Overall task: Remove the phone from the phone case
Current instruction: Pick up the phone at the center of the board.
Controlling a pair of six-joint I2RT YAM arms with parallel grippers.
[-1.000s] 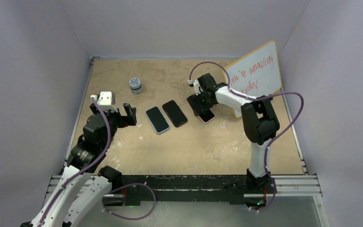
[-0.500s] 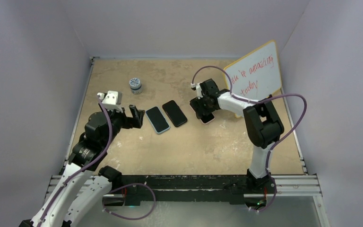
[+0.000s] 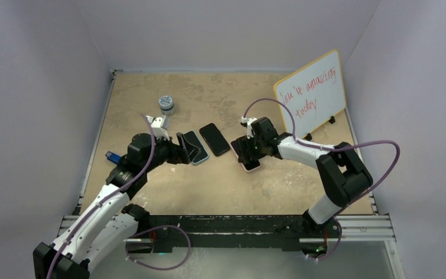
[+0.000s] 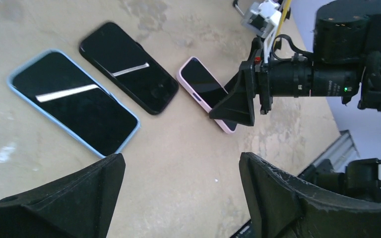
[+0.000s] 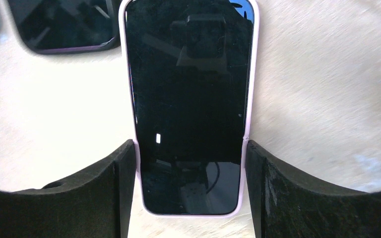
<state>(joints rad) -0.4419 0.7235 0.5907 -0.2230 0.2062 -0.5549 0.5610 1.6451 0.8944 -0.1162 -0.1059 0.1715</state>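
Observation:
Three phones lie face up in a row mid-table. The phone in a pink phone case [image 5: 191,99] sits between my right gripper's [image 5: 191,153] fingers, and both pads press the case's long sides near its lower end. From above, that right gripper [image 3: 245,152] covers most of the pink-cased phone [image 3: 252,164]. A phone in a light blue case [image 4: 74,101] and a phone in a black case [image 4: 128,67] lie to its left. My left gripper [image 4: 181,171] is open over bare table, its tips beside the blue-cased phone [image 3: 196,148].
A whiteboard [image 3: 310,93] with red writing leans at the back right. A small grey jar [image 3: 165,103] stands at the back left. A small blue object [image 3: 112,156] lies by the left wall. Walls enclose three sides of the table.
My left arm swung right to the blue-cased phone. My right gripper moved toward the near edge and its jaws narrowed onto the pink case, which shifted nearer with it.

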